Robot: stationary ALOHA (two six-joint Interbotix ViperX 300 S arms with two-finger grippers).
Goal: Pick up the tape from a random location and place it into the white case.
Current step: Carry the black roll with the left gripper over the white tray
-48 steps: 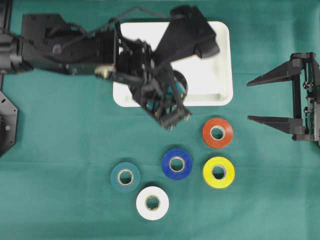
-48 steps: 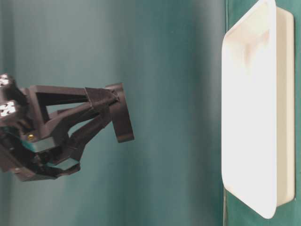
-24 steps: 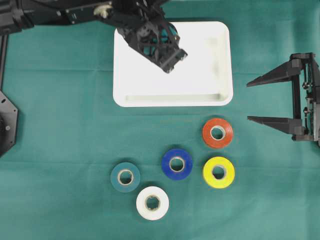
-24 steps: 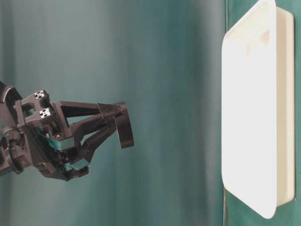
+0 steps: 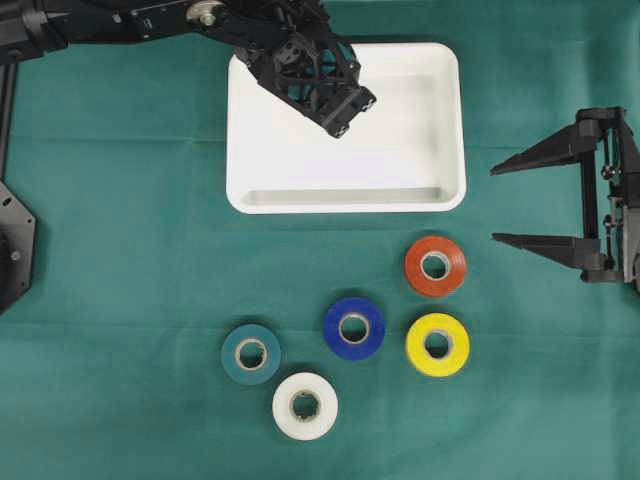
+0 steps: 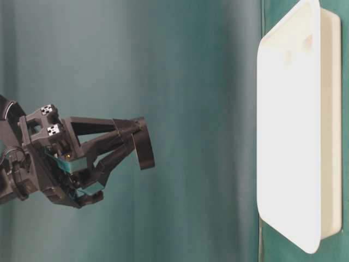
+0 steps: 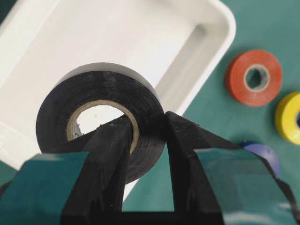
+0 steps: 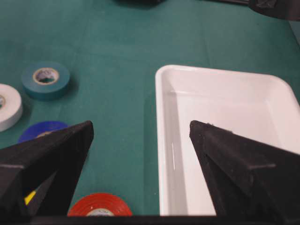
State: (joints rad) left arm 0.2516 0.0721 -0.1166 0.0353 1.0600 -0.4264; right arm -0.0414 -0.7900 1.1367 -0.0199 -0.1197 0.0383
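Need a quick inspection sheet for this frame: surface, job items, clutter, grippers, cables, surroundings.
Surface: green cloth covering the table, flat.
Job's things: black tape held in the air above the white case; nothing lies in the case.
Clutter: five loose rolls on the cloth below the case: orange roll, blue roll, yellow roll, teal roll, white roll. All lie flat and apart.
Grippers: left gripper shut on the black tape's wall, one finger through its core; right gripper open, empty, right of the case.
Cables: wiring along the left arm only.
Surroundings: nothing seen.
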